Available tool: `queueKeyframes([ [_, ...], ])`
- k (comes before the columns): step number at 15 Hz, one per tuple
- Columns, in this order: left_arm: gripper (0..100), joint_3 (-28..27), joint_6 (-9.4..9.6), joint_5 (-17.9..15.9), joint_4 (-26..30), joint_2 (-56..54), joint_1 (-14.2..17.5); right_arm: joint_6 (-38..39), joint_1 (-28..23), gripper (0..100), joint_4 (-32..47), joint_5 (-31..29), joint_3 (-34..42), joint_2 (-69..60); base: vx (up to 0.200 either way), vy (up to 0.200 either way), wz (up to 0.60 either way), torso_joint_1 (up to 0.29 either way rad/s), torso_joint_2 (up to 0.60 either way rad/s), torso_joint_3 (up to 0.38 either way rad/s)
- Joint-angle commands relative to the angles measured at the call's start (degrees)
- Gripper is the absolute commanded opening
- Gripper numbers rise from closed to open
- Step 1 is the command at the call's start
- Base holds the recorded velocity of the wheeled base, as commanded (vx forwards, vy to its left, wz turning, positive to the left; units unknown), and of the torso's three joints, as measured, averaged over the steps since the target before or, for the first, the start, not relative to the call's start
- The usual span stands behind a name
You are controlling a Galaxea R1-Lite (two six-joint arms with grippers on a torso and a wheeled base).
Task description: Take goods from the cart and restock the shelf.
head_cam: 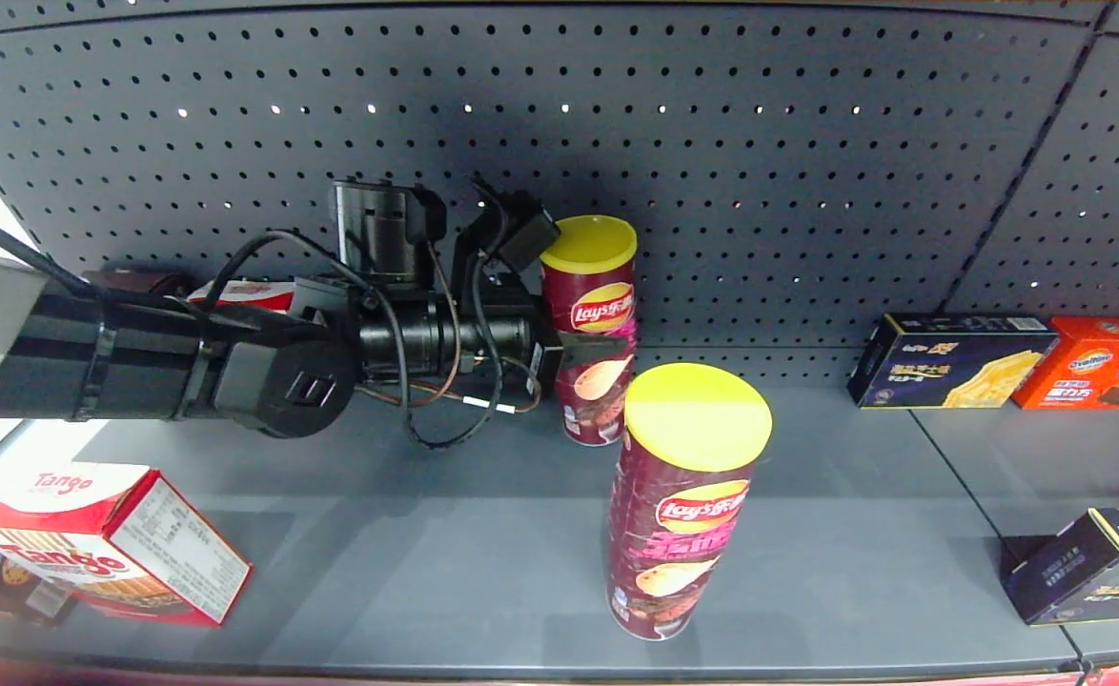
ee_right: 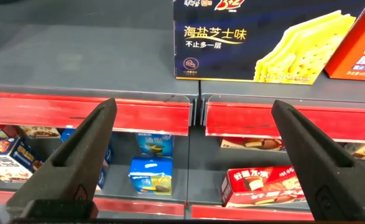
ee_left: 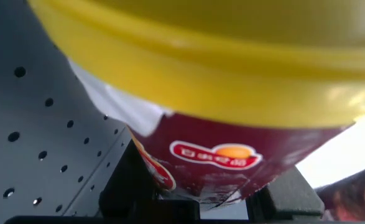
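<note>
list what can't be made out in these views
- Head view: far finger of the left gripper, hidden behind the rear chips can it clamps.
- Head view: red-and-white box at the back, mostly covered by the left arm.
- Head view: dark box, cut off by the right edge.
- Left wrist view: the can's lid, cut off by the frame edge.

A maroon cylindrical chip can (ee_left: 232,155) with a yellow plastic lid (ee_left: 219,68) sits pinched between the black fingers (ee_left: 286,194) of the left gripper (ee_left: 201,202). A grey perforated metal panel (ee_left: 27,124) stands just beside it.
</note>
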Motion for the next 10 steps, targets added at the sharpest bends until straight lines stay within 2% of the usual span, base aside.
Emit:
queueKeyframes([
  [1, 0, -1.2, 0.27, 0.0, 0.7, 1.2, -0.2, 0.0, 0.0, 100, 0.0, 0.0, 0.0, 0.0, 0.0, 0.0, 0.0, 0.0, 0.0, 0.0],
  [2, 0, -1.8, 0.8, 0.0, 1.9, 1.3, -0.2, 0.0, 0.0, 100, 0.0, 0.0, 0.0, 0.0, 0.0, 0.0, 0.0, 0.0, 0.0, 0.0],
  [4, 0, -4.1, 3.61, 0.0, 6.5, 1.6, -0.2, 0.0, 0.1, 100, 0.0, 0.0, 0.0, 0.0, 0.0, 0.0, 0.0, 0.0, 0.0, 0.0],
  [10, 0, -8.4, 3.7, -0.1, 7.9, 3.6, -0.2, 0.0, 0.0, 100, 0.0, 0.0, 0.0, 0.0, 0.0, 0.0, 0.0, 0.0, 0.0, 0.0],
])
